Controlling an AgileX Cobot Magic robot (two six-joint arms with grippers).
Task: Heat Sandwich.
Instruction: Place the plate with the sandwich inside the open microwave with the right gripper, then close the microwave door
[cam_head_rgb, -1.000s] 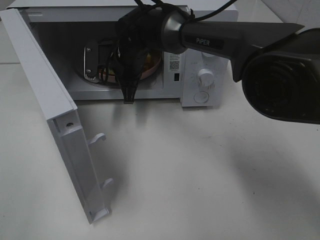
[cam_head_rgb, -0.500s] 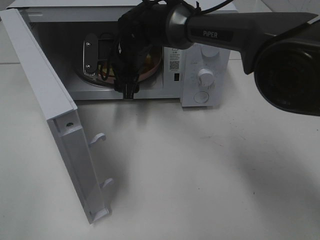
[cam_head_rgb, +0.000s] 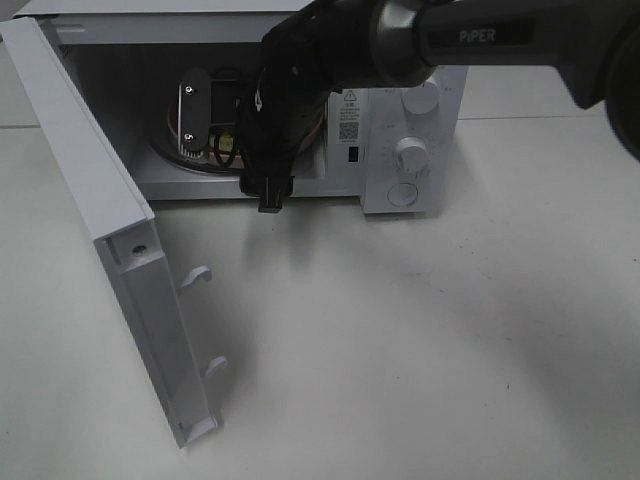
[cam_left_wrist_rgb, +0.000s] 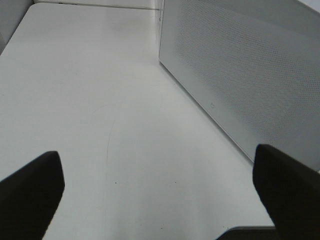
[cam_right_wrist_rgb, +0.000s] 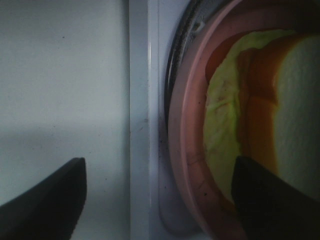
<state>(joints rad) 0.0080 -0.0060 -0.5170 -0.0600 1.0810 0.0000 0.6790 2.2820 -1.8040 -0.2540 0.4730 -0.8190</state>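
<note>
The sandwich (cam_right_wrist_rgb: 295, 115), white bread with tan crust and pale green-yellow filling, lies on a round pink plate (cam_right_wrist_rgb: 182, 150) inside the open microwave (cam_head_rgb: 410, 110). In the exterior high view my right arm hides the sandwich. My right gripper (cam_head_rgb: 272, 195) hangs at the front sill of the microwave cavity. In the right wrist view the right gripper (cam_right_wrist_rgb: 157, 210) is open and empty, its fingers (cam_right_wrist_rgb: 45, 200) apart over the plate's rim and the sill. My left gripper (cam_left_wrist_rgb: 160, 200) is open and empty above the bare table (cam_left_wrist_rgb: 90, 100), beside the microwave's open door.
The microwave door (cam_head_rgb: 100, 220) stands swung open to the left, its two latch hooks (cam_head_rgb: 200, 275) pointing out. The control panel with a knob (cam_head_rgb: 411, 153) is on the microwave's right. The white table (cam_head_rgb: 420, 340) stretches in front.
My right arm has lifted and shifted right, and its gripper has drawn back slightly from the cavity toward the sill. The plate stays inside the microwave.
</note>
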